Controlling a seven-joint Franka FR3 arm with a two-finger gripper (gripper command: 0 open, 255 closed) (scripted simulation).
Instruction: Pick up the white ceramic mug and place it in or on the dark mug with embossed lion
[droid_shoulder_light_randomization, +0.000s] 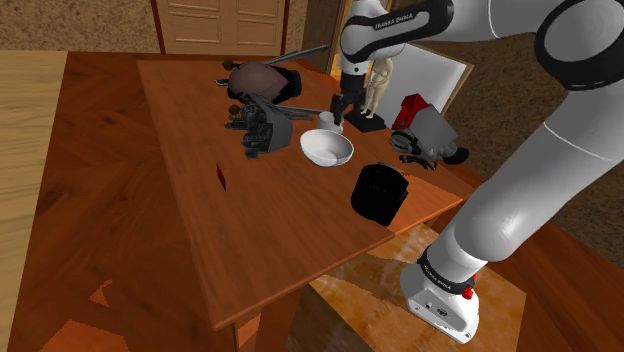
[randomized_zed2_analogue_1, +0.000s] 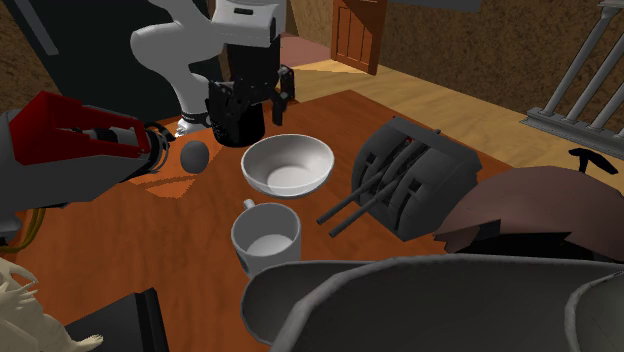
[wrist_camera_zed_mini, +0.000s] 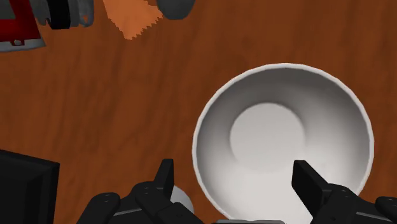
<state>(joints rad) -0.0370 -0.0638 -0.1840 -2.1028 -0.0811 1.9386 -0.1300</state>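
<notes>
Logging: we see the wooden surface (droid_shoulder_light_randomization: 250, 230) carrying everything. Our tool (wrist_camera_zed_mini: 234, 168) hangs above the white bowl (droid_shoulder_light_randomization: 327, 148), fingers (wrist_camera_zed_mini: 165, 178) apart, gripping nothing. The dark mug (droid_shoulder_light_randomization: 379, 192) stands near the surface's edge; the white mug (randomized_zed2_analogue_1: 266, 238) sits upright beside the bowl, which lies between them.

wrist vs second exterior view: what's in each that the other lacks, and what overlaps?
Wrist view's own: the look straight down into the white bowl. Second exterior view's own: the dark mug beyond the bowl, a grey gun-turret model, a stair railing. Shared: the pincer, fingers apart, the bowl, the white mug beside it (a sliver by one finger in the wrist view), the red-and-grey tool, the wooden tabletop.
</notes>
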